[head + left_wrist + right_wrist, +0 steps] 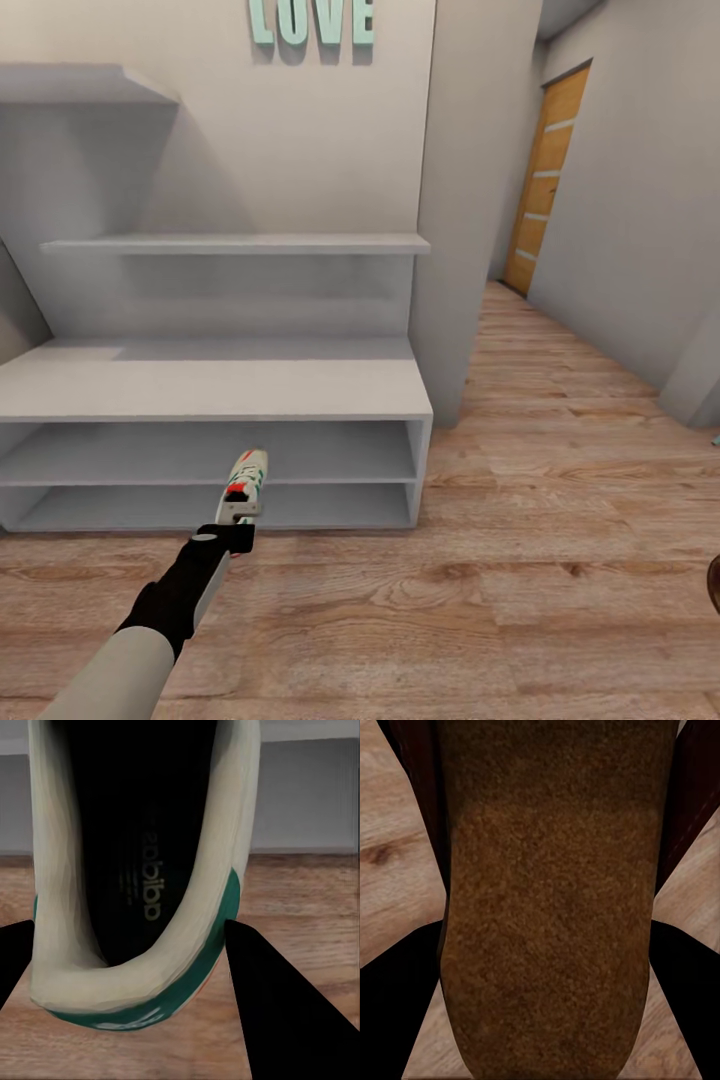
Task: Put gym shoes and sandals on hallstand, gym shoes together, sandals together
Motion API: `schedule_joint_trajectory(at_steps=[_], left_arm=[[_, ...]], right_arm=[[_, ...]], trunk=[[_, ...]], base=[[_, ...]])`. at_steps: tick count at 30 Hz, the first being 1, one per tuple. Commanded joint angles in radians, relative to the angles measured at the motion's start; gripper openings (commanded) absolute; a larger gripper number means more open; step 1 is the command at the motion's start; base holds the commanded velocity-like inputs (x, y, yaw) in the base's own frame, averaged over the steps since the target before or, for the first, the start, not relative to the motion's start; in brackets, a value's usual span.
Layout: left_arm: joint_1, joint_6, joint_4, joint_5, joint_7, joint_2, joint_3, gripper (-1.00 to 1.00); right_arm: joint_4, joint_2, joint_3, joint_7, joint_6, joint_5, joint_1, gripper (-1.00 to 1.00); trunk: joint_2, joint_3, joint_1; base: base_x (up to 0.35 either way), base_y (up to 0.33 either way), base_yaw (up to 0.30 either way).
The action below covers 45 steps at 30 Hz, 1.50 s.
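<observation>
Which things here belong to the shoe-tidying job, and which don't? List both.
Job:
- gym shoe, held in the left pincer
- sandal, held in the right pincer
- hallstand, tiers bare
- corridor floor

Not the job:
- LOVE letters on the wall
- wooden door down the corridor

The hallstand (215, 390) stands against the wall at the left, on the corridor floor (520, 560). A gym shoe (245, 483) hangs just before its two open tiers, above the floor. A door (545, 180) lies far behind, to the right.
</observation>
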Motion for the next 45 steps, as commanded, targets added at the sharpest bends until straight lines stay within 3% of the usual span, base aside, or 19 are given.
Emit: schedule_joint_trajectory(at_steps=[1,7,25,36,45], left_arm=[[0.000,0.005,-0.002,0.001,0.000,0.001,0.001,-1.00],[0.002,0.004,-0.002,0.023,0.001,0.002,0.002,-1.00],[0.013,-0.008,-0.006,0.026,-0.001,0.003,0.002,-1.00],[0.012,-0.007,-0.007,0.026,0.001,0.003,0.003,-1.00],[0.013,-0.008,-0.007,0.026,0.006,0.001,0.004,-1.00]], right_arm=[[0.001,0.000,0.006,-0.001,-0.004,-0.010,0.000,-1.00],[0.001,0.000,0.007,-0.001,-0.004,-0.010,-0.001,-1.00],[0.001,0.006,0.008,-0.002,-0.007,-0.008,0.001,-1.00],[0.001,0.008,0.007,-0.004,-0.005,-0.009,0.001,-1.00],[0.001,0.008,0.007,-0.004,-0.005,-0.010,0.001,-1.00]], trunk=[[0.000,-0.002,0.000],[0.000,-0.003,0.000],[0.000,-0.003,0.000],[-0.077,-0.047,0.042],[-0.077,-0.056,0.042]], base=[[0.000,0.000,0.000],[0.000,0.000,0.000],[0.000,0.000,0.000],[0.000,0.000,0.000],[0.000,0.000,0.000]])
